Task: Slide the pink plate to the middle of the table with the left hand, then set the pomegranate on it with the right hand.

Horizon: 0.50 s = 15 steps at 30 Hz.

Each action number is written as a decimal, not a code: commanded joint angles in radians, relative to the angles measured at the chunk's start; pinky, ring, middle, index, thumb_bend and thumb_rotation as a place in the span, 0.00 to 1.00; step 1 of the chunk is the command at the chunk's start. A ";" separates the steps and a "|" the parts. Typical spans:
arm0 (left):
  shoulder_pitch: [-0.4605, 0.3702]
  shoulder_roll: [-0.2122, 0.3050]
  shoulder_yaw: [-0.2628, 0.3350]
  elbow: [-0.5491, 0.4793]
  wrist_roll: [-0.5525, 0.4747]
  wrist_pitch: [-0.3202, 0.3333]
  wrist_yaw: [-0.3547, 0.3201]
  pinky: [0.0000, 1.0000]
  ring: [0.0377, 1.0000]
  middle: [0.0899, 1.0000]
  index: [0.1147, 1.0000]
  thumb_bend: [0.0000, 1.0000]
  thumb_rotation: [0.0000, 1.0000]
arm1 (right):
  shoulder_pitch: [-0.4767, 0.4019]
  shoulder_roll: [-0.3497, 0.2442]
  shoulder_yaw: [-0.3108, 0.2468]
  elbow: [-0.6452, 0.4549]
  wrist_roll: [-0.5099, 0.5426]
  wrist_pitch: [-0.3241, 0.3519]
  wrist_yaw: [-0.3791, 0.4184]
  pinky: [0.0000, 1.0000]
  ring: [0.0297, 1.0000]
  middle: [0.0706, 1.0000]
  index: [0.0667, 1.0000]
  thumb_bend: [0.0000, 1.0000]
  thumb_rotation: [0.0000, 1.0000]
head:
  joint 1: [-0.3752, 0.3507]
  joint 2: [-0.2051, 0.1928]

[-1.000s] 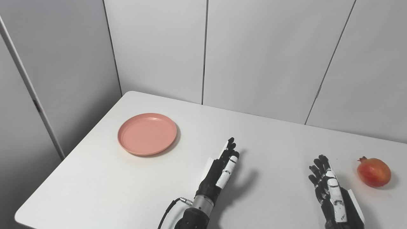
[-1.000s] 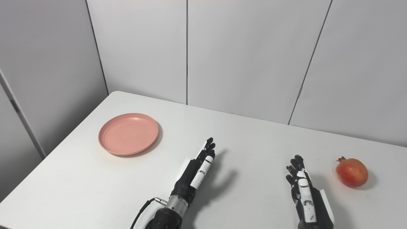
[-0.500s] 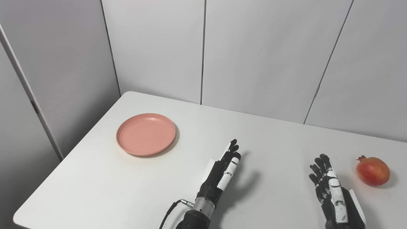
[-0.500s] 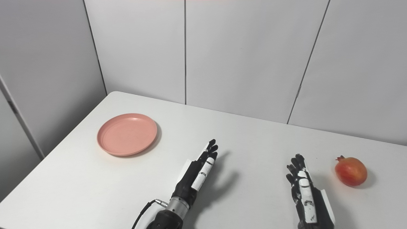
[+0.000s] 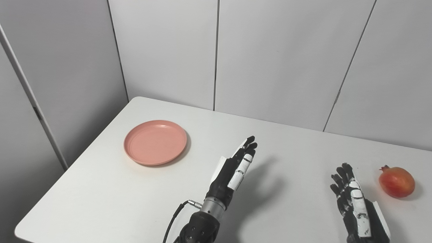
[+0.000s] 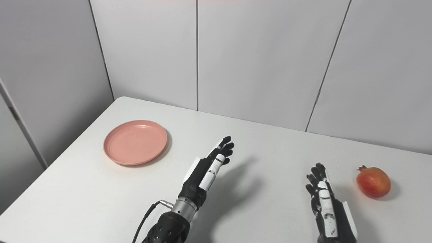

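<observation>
Left eye view shows me the white table (image 5: 287, 148) first, then the plate (image 5: 155, 142) lying flat on its far left part, well apart from both hands and nowhere near the middle yet. My left hand (image 5: 233, 168) hangs above the table's centre, raised off the surface, fingers straight and apart, holding nothing. My right hand (image 5: 352, 199) sits low near the right side, fingers spread and empty, close to the pomegranate (image 5: 396, 182) but not touching it. I judge we are at the very start of step one: the reach for the plate. Next I need to swing the left hand over to the plate's far left side, lay fingers on or against the rim, and draw it toward centre. The plate is pink, round, shallow, with a low raised rim and nothing on it; it should slide easily. The pomegranate is red-orange, its crown pointing left.
</observation>
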 commanded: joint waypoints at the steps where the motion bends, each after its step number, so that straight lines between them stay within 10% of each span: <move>1: -0.065 0.003 0.011 -0.039 -0.006 -0.003 -0.004 0.90 0.92 0.92 0.90 0.43 1.00 | -0.026 0.000 -0.001 -0.029 0.002 -0.008 0.001 1.00 1.00 1.00 1.00 0.13 1.00 | 0.001 0.001; 15: -0.195 0.080 0.131 -0.084 -0.068 0.012 -0.003 0.90 0.91 0.93 0.92 0.42 1.00 | -0.029 0.004 -0.007 -0.025 0.002 -0.005 -0.005 1.00 1.00 1.00 1.00 0.12 1.00 | 0.015 -0.002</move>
